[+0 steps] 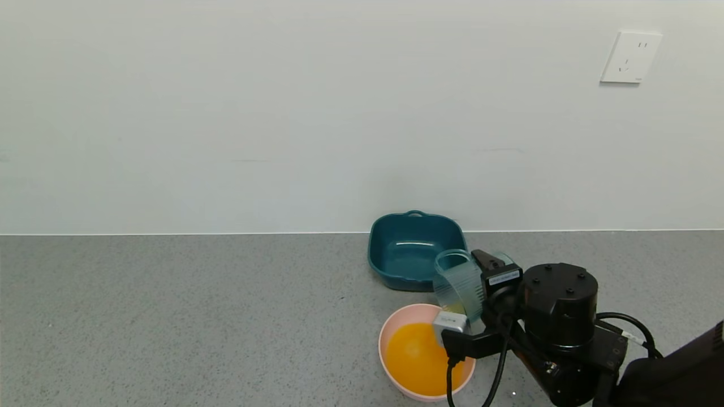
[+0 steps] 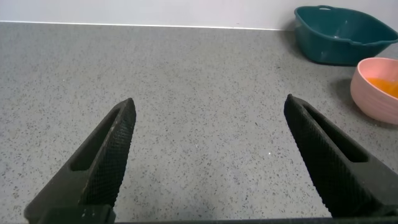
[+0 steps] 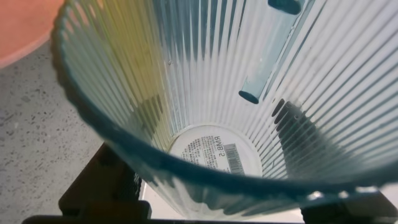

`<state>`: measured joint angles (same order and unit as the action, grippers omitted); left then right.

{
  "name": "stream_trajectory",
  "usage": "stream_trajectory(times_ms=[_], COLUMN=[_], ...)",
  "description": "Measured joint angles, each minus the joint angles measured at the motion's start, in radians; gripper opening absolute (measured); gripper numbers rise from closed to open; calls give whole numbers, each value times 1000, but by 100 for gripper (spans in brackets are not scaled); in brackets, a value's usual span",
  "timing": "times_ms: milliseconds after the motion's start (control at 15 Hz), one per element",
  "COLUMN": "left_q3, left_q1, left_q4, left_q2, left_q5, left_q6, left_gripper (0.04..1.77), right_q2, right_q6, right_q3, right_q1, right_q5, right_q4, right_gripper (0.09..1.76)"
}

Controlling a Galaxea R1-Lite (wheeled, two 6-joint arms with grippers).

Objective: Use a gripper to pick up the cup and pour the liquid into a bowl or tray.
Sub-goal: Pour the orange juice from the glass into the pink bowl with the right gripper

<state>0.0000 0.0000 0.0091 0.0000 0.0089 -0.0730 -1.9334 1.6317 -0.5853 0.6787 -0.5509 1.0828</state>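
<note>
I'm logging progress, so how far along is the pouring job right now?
Done: the orange liquid sits in the pink bowl, and the cup looks all but empty in the right wrist view. In hand: the right hand holds the cup beside the bowl. Left: probably just setting the cup down. The left hand is open over the counter, idle.

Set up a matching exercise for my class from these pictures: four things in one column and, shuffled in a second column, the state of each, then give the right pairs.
Column 1
1. cup
2. pink bowl
3. teal dish
4. left gripper

Column 2
A. open above bare countertop
B. holds orange liquid
C. held in the right gripper, almost drained
D. empty, nearest the wall

Pairs: 1-C, 2-B, 3-D, 4-A
</note>
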Motion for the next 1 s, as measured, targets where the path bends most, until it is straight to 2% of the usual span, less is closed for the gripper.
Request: stream_trajectory(times_ms=[533,1000], left_q3=[0,0], left_q1=[0,0], left_q4=[0,0], left_q2=[0,0], left_q5=[0,0], left_q6=[0,0], left_gripper=[172,172], right_q2=[0,0], right_q6=[110,118], right_q3=[-8,-10], right_q1=[6,17], right_q5=[0,0], right_q4=[0,0], right_gripper=[136,136])
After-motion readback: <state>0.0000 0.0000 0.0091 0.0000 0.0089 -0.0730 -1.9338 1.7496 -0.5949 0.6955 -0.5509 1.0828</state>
